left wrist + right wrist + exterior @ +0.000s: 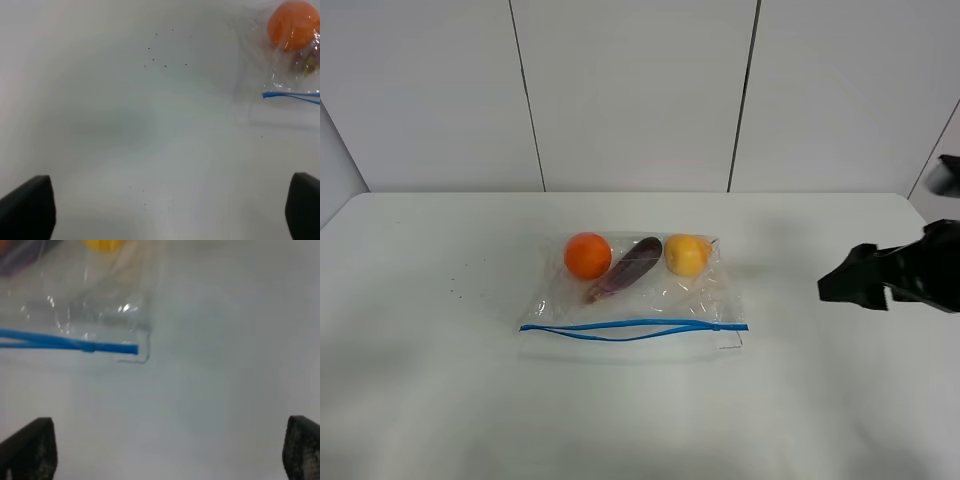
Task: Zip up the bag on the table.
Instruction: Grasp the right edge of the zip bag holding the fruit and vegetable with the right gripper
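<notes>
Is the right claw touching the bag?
Apart. The exterior high view shows a stretch of bare table between the right claw and the bag.

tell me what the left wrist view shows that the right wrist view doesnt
Only the left wrist view: most of the orange, dark specks on the table, and one end of the blue zipper strip. Only the right wrist view: the yellow fruit and the strip's other end, at a corner of the bag. Both: the bag, the table, and an open gripper over bare tabletop, the left gripper in one, the right gripper in the other.
</notes>
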Robot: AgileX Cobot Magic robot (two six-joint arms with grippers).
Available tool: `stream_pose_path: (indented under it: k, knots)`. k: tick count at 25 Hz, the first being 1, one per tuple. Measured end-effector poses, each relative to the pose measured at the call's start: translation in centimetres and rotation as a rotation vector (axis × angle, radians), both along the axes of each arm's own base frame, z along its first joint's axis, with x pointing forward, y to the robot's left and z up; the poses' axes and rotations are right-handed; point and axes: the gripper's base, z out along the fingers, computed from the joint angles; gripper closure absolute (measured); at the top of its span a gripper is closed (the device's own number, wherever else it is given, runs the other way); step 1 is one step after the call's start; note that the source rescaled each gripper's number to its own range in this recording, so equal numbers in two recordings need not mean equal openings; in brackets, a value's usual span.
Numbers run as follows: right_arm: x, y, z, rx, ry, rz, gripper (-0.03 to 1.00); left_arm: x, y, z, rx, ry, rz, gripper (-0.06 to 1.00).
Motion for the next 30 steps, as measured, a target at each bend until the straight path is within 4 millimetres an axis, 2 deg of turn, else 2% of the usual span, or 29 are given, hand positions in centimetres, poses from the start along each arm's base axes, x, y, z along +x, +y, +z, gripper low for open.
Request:
stream_pose_path:
  k: [3,7,10,13,16,20,26,30]
  knots:
    - [2.7,-1.1,-2.4,0.093,0.064,0.056,-0.03,0.0,0.0,0.0,0.0,0.0,0.0,-0.05]
    - [5.8,-2.9,-5.3,0.36,0.114,0.144,-0.03,0.0,0.0,0.0,0.0,0.0,0.0,-0.05]
    - [8.1,-3.5,-8.6,0.545,0.172,0.216,-0.03,0.0,0.0,0.0,0.0,0.0,0.0,-0.05]
    - [10.5,-4.0,-12.0,0.609,0.236,0.213,-0.03,0.0,0.0,0.0,0.0,0.0,0.0,-0.05]
    - [12.1,-4.4,-14.5,0.624,0.275,0.203,-0.03,0.0,0.0,0.0,0.0,0.0,0.0,-0.05]
    - [12.6,-3.4,-15.6,0.629,0.306,0.231,-0.03,0.0,0.0,0.0,0.0,0.0,0.0,-0.05]
    - [12.7,-0.2,-15.8,0.627,0.326,0.322,-0.03,0.0,0.0,0.0,0.0,0.0,0.0,-0.05]
    - [12.6,1.0,-16.5,0.639,0.35,0.335,-0.03,0.0,0.0,0.0,0.0,0.0,0.0,-0.05]
